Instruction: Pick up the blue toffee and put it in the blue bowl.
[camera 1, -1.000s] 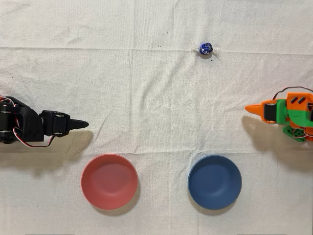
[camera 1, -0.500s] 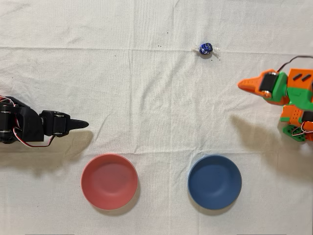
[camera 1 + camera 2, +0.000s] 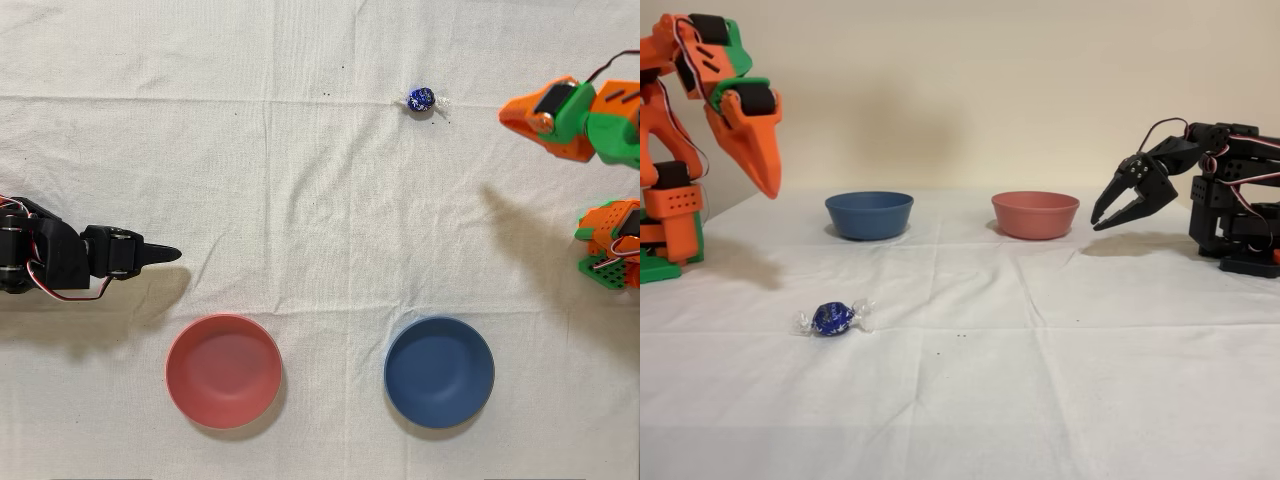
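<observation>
End effector (image 3: 768, 185) hangs upper left in the fixed view, fingers together, holding nothing. Blue toffee (image 3: 832, 318) lies lower left on the worktop (image 3: 1060, 370); blue bowl (image 3: 869, 215) stands behind it.

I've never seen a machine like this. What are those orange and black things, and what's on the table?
They are two small robot arms. The orange arm does the work; its pointed tool hangs in the air, looks shut and holds nothing. The black arm is idle. One picture looks straight down from above, the other from the side. On the white cloth lie a toffee in blue wrapper, a blue bowl and a red bowl, both empty. The toffee lies apart from the bowls, untouched.
</observation>
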### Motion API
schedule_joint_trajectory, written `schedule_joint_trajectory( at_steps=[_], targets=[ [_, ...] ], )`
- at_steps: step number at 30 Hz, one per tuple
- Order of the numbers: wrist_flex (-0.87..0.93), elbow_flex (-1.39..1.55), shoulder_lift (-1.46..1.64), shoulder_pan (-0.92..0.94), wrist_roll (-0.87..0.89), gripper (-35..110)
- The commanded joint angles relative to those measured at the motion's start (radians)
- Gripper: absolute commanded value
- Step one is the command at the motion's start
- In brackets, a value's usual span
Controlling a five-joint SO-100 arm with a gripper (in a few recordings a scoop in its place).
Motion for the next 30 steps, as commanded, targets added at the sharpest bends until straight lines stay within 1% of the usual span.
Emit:
schedule_joint_trajectory(
  at_steps=[1,4,7,11,23,30],
  targets=[
    [-0.011,-0.026,-0.018,0.075,0.025,0],
    [-0.046,0.009,-0.063,0.103,-0.132,0],
    [-0.107,0.023,-0.106,0.12,-0.115,0],
    [-0.15,-0.029,-0.176,0.107,-0.138,0],
    [-0.137,-0.268,-0.442,-0.017,-0.063,0],
    [-0.152,-0.36,-0.549,-0.032,-0.02,3]
  ],
)
